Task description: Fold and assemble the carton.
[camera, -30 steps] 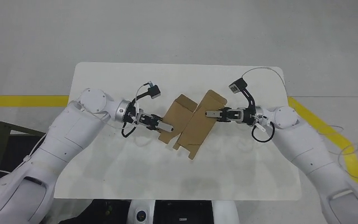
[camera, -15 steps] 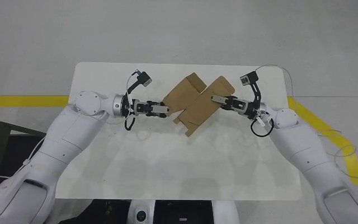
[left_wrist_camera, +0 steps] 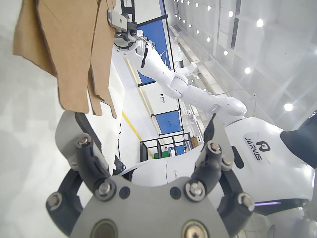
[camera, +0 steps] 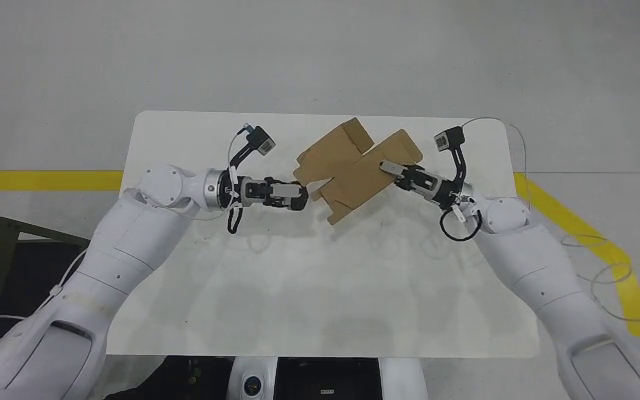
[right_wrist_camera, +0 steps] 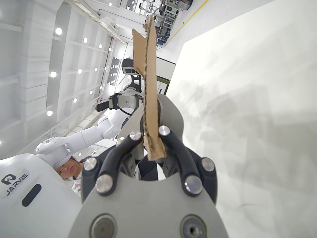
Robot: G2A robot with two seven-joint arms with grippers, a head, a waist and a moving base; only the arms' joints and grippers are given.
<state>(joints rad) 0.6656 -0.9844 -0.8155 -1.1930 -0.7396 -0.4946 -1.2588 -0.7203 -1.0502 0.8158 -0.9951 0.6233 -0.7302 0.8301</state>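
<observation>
Right gripper (right_wrist_camera: 151,107): I see it clamped on the carton's (camera: 350,168) edge.
Left gripper (left_wrist_camera: 146,120): fingers spread wide, holding nothing, just beside the carton's opposite edge.
Carton: partly folded, held above the table's (camera: 200,300) far side.

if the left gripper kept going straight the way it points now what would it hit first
Most likely the carton: the open left gripper points at its near edge, while the right gripper clamps the far edge. Whether a finger touches it is unclear.
</observation>
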